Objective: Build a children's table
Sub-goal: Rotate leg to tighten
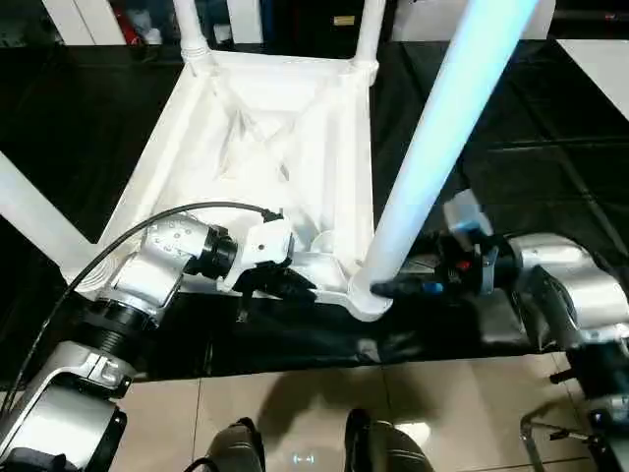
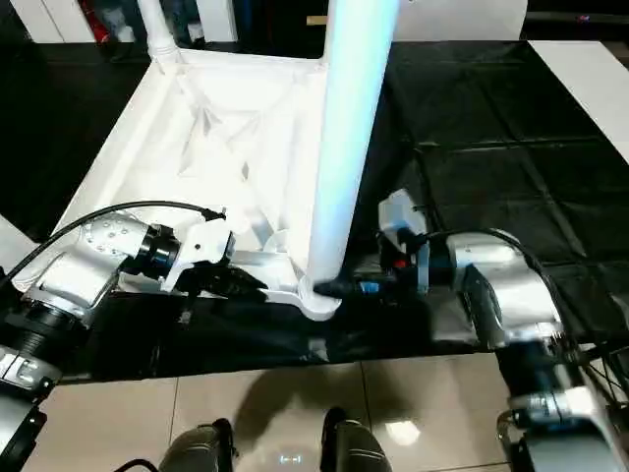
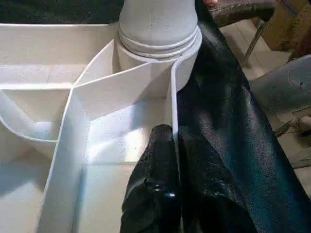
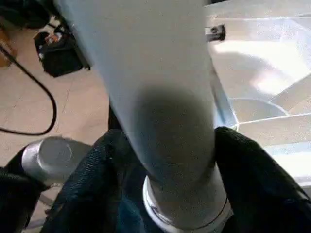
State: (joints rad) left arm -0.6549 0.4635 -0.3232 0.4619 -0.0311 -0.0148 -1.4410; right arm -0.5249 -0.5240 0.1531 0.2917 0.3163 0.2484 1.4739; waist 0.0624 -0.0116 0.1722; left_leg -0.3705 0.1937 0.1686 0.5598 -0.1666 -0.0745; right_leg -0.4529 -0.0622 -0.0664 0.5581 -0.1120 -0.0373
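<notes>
right wrist view: right gripper (image 4: pixel 167 160), two black fingers (image 4: pixel 252 179) standing either side of the base of a white leg (image 4: pixel 155 97), close against it just above its collar; whether they press it cannot be told. left gripper (image 3: pixel 176 141), jaws shut on the thin upright rim of the table top (image 3: pixel 73 141), a little way short of the same corner socket (image 3: pixel 160 53). item: children's table, white plastic, lying upside down on a black sheet (image 1: pixel 511 167), ribbed underside up; near leg standing tall in the near right socket, two more legs (image 1: pixel 192 29) rising from the far corners, a fourth (image 1: pixel 29 216) at the left edge. handling, as judged: light, hollow, stiff in the ribs but the rim wall thin and likely to flex; surfaces smooth, the tapered leg apt to slip through the pads and to lever at its tall end. best hold: leg low by the collar, top by the rim near the socket, seating pressure straight down the leg's axis.
</notes>
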